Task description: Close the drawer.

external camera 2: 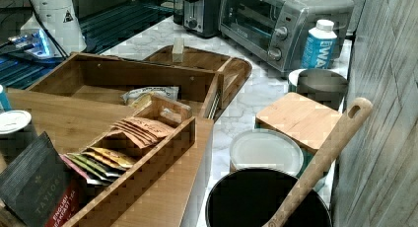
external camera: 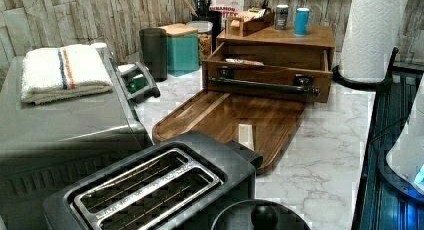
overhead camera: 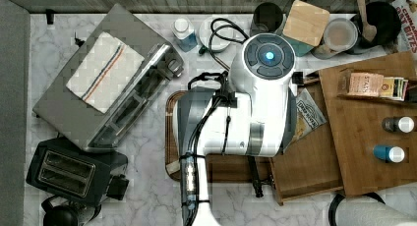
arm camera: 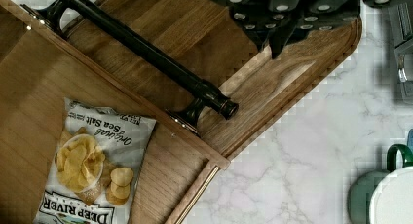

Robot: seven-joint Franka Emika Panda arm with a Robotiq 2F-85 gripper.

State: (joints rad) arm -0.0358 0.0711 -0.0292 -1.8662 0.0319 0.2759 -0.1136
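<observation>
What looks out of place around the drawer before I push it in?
Nothing is spilled or damaged. The drawer stands pulled out of its cabinet, with a chip bag lying flat inside. The serving tray sits directly under its black bar handle, but not behind it, so it shouldn't block closing.

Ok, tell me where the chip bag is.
The white chip bag lies flat inside the open brown wooden drawer, just behind its black bar handle.
</observation>
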